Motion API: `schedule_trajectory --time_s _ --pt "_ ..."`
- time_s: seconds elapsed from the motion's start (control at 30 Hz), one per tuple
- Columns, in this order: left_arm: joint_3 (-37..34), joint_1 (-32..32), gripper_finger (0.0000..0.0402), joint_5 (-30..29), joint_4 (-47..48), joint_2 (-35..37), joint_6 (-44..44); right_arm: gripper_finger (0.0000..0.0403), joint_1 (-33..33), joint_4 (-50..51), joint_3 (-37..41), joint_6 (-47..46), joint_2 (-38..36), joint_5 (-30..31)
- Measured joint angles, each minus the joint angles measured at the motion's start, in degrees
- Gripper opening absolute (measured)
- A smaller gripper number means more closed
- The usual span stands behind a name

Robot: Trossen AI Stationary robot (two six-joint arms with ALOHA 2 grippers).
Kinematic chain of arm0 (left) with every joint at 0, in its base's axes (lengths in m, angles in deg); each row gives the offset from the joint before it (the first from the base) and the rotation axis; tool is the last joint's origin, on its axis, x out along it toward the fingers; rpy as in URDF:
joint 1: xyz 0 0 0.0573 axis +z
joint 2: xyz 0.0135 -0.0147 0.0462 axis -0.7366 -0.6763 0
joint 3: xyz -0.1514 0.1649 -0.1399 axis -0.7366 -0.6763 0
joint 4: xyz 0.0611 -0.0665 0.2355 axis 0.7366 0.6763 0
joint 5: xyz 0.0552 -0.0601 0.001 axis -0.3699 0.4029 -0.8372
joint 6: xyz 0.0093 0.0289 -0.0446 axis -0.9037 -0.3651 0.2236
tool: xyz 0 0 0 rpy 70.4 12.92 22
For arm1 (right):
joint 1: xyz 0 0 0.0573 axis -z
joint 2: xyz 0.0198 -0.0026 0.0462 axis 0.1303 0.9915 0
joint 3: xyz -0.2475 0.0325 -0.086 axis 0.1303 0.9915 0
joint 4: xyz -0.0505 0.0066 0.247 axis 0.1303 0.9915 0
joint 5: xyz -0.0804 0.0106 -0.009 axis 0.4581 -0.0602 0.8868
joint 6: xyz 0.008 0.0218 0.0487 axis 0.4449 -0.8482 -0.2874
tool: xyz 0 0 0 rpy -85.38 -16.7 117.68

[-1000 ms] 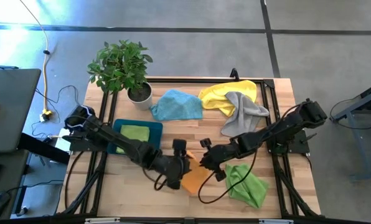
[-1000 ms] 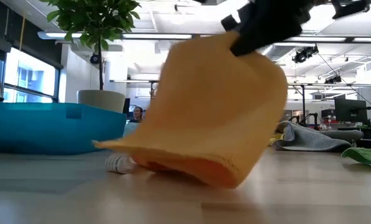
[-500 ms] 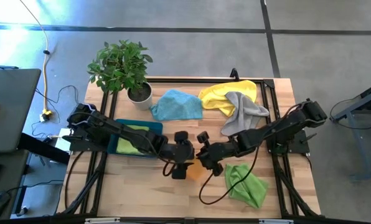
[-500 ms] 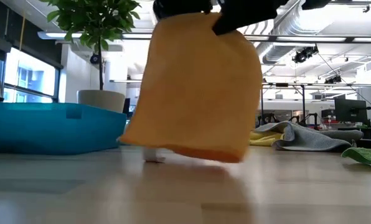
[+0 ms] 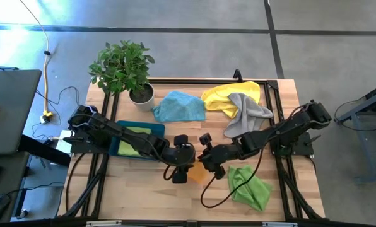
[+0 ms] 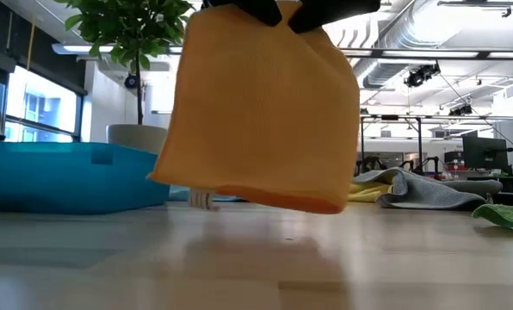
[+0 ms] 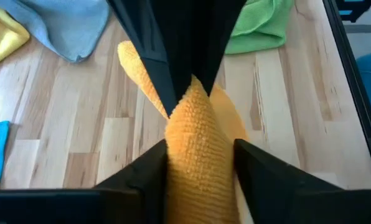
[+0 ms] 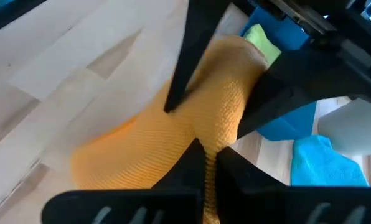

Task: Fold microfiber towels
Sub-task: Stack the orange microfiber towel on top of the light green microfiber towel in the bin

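Note:
The orange towel (image 6: 256,112) hangs between my two grippers near the middle of the table, and its lower edge (image 6: 265,202) is above the wood. In the high view only a small patch of the orange towel (image 5: 198,173) shows under the grippers. My left gripper (image 5: 183,159) and my right gripper (image 5: 206,159) stand close together, the right one shut on the towel's top and the left one still closing on it. The left wrist view shows the orange towel (image 7: 198,149) between my left fingers, and the right wrist view shows the towel (image 8: 148,149) below my right fingers. My left gripper is closing on a bunched fold at the towel's top (image 7: 197,134) between its two fingers (image 7: 145,177), coming from above. The towel hangs below it, clear of the table. My right gripper pinches the towel's top edge (image 8: 226,134) between its two nearly closed fingers (image 8: 188,165), right beside my left gripper's fingers. It comes from above, and the towel hangs below it.
A teal tray (image 5: 155,130) at the left holds a folded lime green towel (image 5: 136,135). Light blue (image 5: 178,106), yellow (image 5: 229,94) and grey (image 5: 246,116) towels lie at the far side. Another lime green towel (image 5: 248,186) lies near right. A potted plant (image 5: 125,69) stands far left.
My right gripper has gone up with the orange towel. My left gripper has barely moved and my right gripper has moved a little toward the far edge, and they still stand close together. The towel's lower part, which lay on the table, is lifted clear and hangs.

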Motion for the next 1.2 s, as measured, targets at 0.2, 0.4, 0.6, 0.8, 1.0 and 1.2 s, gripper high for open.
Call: schedule_trajectory --time_s 0.2,0.4,0.6,0.8,1.0,1.2 --pt "0.00 0.00 0.0056 -0.10 -0.02 -0.04 0.56 0.0000 -0.02 -0.03 0.00 -0.24 0.00 0.00" --pt "0.00 -0.02 0.0016 -0.18 -0.09 -0.04 2.86 0.0011 -0.03 -0.03 0.00 -1.76 0.00 0.00" --pt "0.00 -0.89 0.0008 -0.66 3.03 -0.07 6.58 0.0069 -1.53 1.45 0.00 -3.43 -0.51 0.32" --pt "0.00 -2.97 0.0010 -9.90 12.51 -0.11 17.77 0.0093 -2.75 8.16 -0.02 -9.57 -4.72 5.25" --pt "0.00 -5.72 0.0012 -23.36 19.21 -0.11 32.19 0.0085 -2.86 14.84 -0.08 -16.76 -10.34 5.66" --pt "-0.61 -7.20 0.0012 -31.20 31.64 -0.11 53.20 0.0083 -2.84 18.49 -0.08 -24.09 -12.66 6.30"
